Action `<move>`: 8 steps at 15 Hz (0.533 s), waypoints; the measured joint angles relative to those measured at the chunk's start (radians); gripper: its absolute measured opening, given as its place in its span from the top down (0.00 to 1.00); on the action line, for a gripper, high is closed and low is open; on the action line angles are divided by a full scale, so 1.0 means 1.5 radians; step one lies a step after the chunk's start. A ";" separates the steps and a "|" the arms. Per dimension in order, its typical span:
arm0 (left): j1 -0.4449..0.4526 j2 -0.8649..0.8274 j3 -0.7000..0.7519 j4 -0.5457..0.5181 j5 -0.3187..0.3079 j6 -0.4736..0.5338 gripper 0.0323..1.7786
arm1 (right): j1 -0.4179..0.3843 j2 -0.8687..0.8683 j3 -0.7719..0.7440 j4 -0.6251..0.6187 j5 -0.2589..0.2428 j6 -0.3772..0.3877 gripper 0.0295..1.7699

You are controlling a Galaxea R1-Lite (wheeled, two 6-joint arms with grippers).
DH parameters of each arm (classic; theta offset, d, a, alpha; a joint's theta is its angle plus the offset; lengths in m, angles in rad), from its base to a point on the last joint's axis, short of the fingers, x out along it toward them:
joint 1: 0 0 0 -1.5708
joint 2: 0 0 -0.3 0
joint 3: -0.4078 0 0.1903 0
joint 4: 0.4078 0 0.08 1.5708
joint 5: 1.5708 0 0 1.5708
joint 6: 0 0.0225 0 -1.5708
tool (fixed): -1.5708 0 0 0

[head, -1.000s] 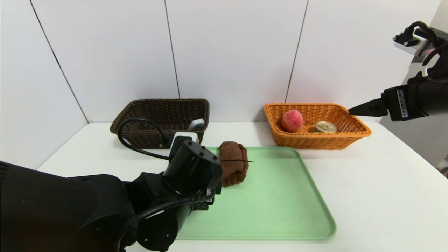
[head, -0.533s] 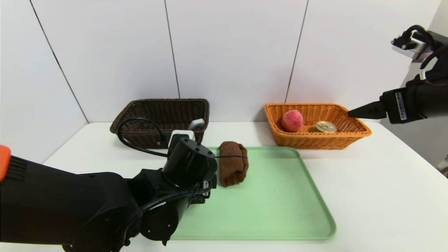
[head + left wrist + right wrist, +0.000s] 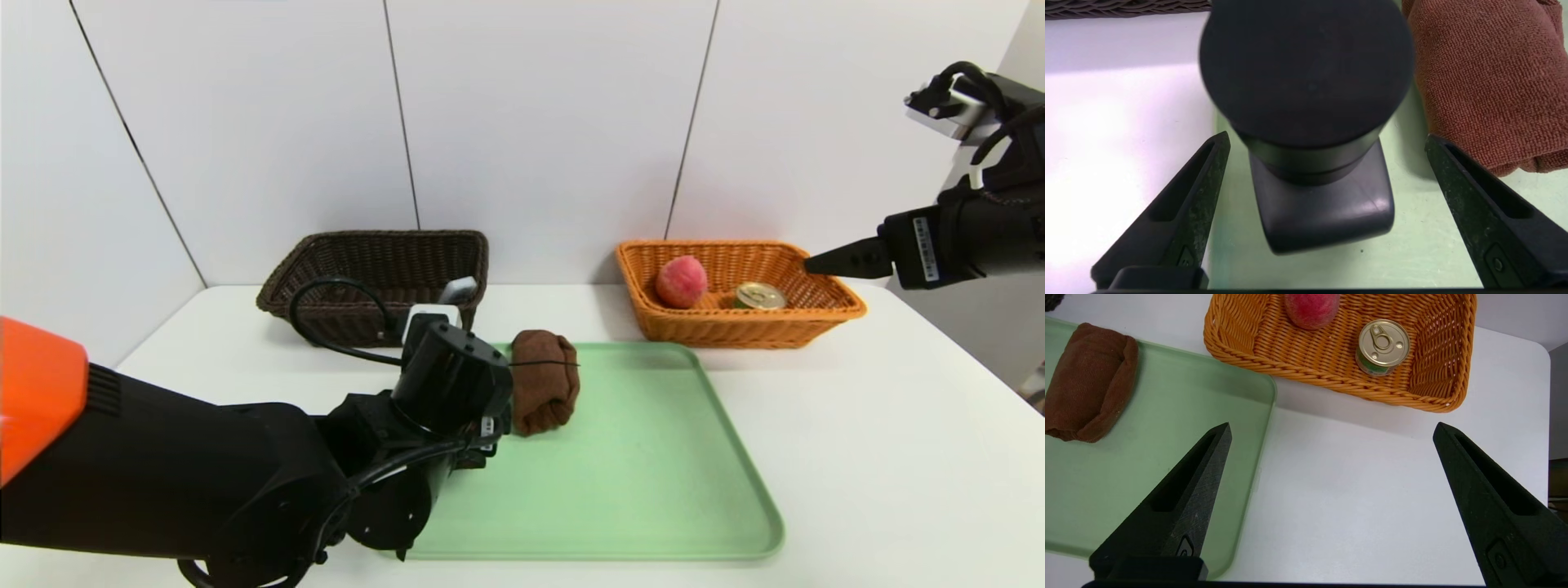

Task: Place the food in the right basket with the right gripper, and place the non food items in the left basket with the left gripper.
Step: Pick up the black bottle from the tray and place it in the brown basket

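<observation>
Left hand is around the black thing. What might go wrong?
The open left hand straddles the black object, but one finger sits beside the brown towel and may snag it. The other finger hangs outside the green tray and may catch its rim. Right hand idles near the orange basket.

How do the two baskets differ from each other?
The left basket is dark brown; the right basket is orange. The right basket holds a peach and a can; the left basket shows only a pale object at its front wall, too hidden to identify. Both are woven, rectangular and stand on the table by the wall.
</observation>
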 joint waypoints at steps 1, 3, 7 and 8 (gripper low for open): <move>0.000 0.002 -0.001 -0.004 0.000 0.001 0.05 | 0.000 0.001 0.003 0.000 0.000 0.000 0.04; 0.001 0.006 -0.001 -0.008 0.000 0.008 0.05 | 0.002 0.001 0.006 0.000 0.000 0.000 0.04; 0.004 0.014 -0.003 -0.019 -0.001 0.009 0.05 | 0.005 0.002 0.011 0.000 0.001 -0.003 0.04; 0.007 0.015 -0.003 -0.021 -0.001 0.010 0.05 | 0.006 0.002 0.014 0.000 0.001 -0.006 0.04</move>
